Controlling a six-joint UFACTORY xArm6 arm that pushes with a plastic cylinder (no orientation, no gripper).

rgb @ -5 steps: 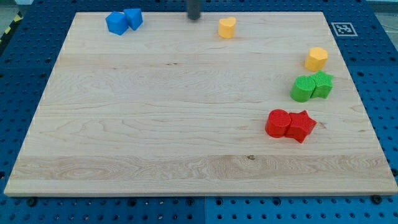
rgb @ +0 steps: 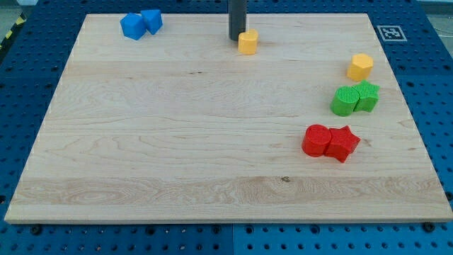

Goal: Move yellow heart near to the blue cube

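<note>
Our tip [rgb: 236,38] (bare rod, nothing to open or close) touches the yellow heart's [rgb: 248,42] left side near the board's [rgb: 177,156] top edge, wrong side, since the blue cube [rgb: 151,20] lies well off to the view's left.

A pale wooden board [rgb: 177,142] with light grain streaks sits on a deep blue pegboard table [rgb: 439,85] dotted with dark holes. Two bright blue blocks [rgb: 140,23] occupy the view's top left. A yellow heart [rgb: 248,42] shows orange-yellow beside the dark grey rod ending in my tip [rgb: 236,38]. Another yellow block [rgb: 359,66], two ribbed green blocks [rgb: 354,98] and two red blocks [rgb: 330,142] line the view's right. A black-and-white marker [rgb: 390,32] marks the corner.
</note>
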